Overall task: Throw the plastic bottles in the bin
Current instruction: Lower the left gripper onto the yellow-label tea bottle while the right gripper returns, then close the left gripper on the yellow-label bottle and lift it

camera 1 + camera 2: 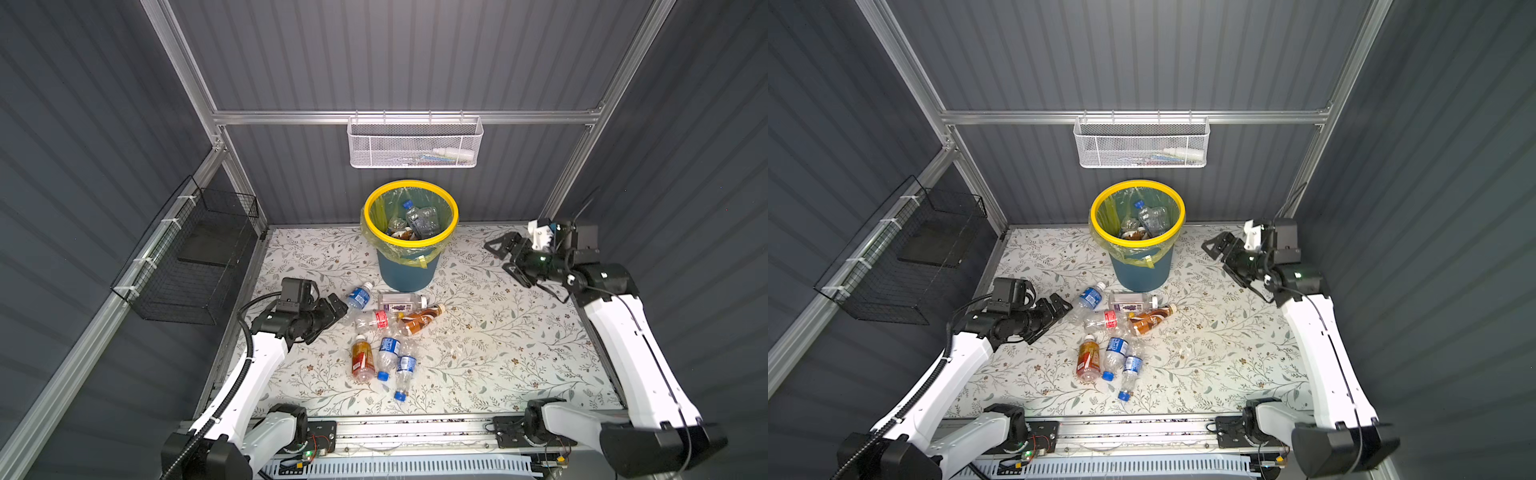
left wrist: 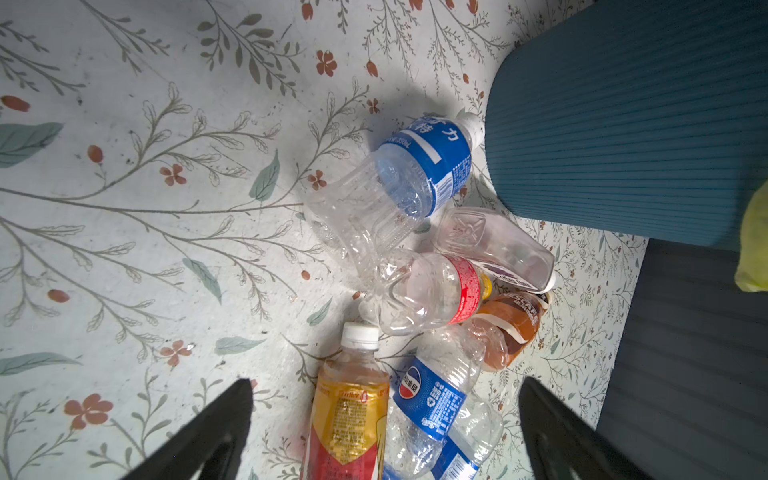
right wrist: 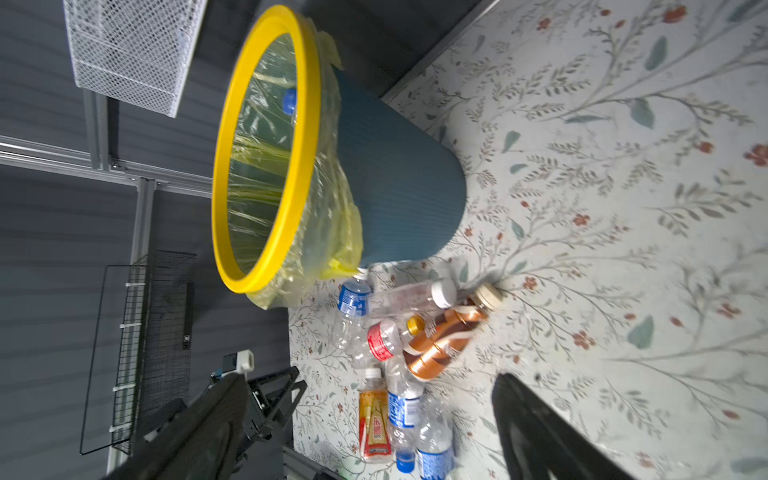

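At the back: the bin point(image 1: 409, 272) stands upright, yellow-rimmed and lined with a bag; we make out several plastic bottles point(image 1: 422, 220) inside it.
On the table point(image 1: 519, 353): seven more, by our count, lie in a loose heap in front of the bin. A blue-labelled bottle point(image 1: 359, 297) has its cap just beside the bin's base.
Left side: the left gripper point(image 1: 334, 316) hovers well above the table, just beside the heap, jaws spread wide and gripping nothing.
Right side: the right gripper point(image 1: 495, 255) hangs above the table, well apart from the bin, jaws wide and empty.
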`<state>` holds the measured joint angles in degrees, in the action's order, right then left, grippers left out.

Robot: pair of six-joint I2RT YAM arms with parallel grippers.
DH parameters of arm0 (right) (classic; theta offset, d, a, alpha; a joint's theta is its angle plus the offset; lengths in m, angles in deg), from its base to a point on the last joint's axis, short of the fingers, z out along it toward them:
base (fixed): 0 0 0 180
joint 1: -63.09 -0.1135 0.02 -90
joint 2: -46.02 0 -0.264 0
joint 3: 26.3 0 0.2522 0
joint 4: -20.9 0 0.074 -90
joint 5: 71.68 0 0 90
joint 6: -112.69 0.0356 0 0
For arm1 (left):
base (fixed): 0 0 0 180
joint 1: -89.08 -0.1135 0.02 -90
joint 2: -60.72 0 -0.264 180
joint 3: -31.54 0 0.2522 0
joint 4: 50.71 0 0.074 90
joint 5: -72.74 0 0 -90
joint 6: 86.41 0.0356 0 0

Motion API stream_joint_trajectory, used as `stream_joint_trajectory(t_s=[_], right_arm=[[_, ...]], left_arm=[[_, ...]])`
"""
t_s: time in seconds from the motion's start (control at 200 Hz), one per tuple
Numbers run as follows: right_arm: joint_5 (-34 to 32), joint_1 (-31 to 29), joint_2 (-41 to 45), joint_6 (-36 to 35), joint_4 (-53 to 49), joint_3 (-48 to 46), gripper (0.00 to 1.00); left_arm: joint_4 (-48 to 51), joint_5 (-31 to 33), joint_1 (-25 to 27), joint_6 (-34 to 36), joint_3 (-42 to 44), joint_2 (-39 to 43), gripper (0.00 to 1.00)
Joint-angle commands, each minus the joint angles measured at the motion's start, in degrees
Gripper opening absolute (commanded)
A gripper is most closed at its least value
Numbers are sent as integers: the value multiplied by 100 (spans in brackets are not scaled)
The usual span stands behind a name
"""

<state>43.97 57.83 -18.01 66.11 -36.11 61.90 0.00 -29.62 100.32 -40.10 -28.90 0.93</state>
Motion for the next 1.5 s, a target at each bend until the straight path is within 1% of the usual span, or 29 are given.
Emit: stream_joint_trajectory(t_s=[0.0, 0.19, 0.27, 0.37, 0.5, 0.64, 0.811, 0.886, 1.011, 1.101, 1.181, 1.391, 1.496], right_arm=[[-177, 34, 282, -38, 47, -992, 93], [-77, 19, 575, 246, 670, -2645, 90], [-15, 3, 602, 365, 1013, -3112, 89], [-6, -49, 532, 421, 1264, -3422, 89], [38, -89, 406, 450, 1549, -3619, 89], [76, -98, 336, 474, 1700, -3733, 89], [81, -98, 369, 472, 1745, -3829, 88], [89, -97, 374, 476, 1784, -3890, 88], [107, -98, 350, 508, 1859, -3959, 87], [116, -98, 347, 506, 1880, -3969, 85], [116, -98, 351, 509, 1869, -3972, 84], [99, -98, 355, 498, 1863, -3949, 80], [98, -98, 372, 504, 1855, -3945, 80]], left_arm=[[9, -180, -35, -9, 188, -1, 100], [-75, -421, -22, -167, 474, 87, 99], [-118, -477, -4, -285, 619, 184, 98], [-105, -393, 152, -417, 743, 269, 97], [-270, -112, 669, -735, 923, 216, 97], [-681, 105, 1295, -1116, 1046, -104, 95], [-604, 257, 1518, -1128, 1130, -351, 93], [-550, 222, 1585, -1082, 1178, -479, 93], [-837, 176, 1894, -1203, 1355, -740, 91], [-969, 173, 2045, -1248, 1407, -907, 87], [-976, 168, 2066, -1252, 1464, -917, 81], [-530, 297, 2066, -1247, 1658, -559, 64], [-162, 456, 2066, -1305, 1748, -231, 61]])
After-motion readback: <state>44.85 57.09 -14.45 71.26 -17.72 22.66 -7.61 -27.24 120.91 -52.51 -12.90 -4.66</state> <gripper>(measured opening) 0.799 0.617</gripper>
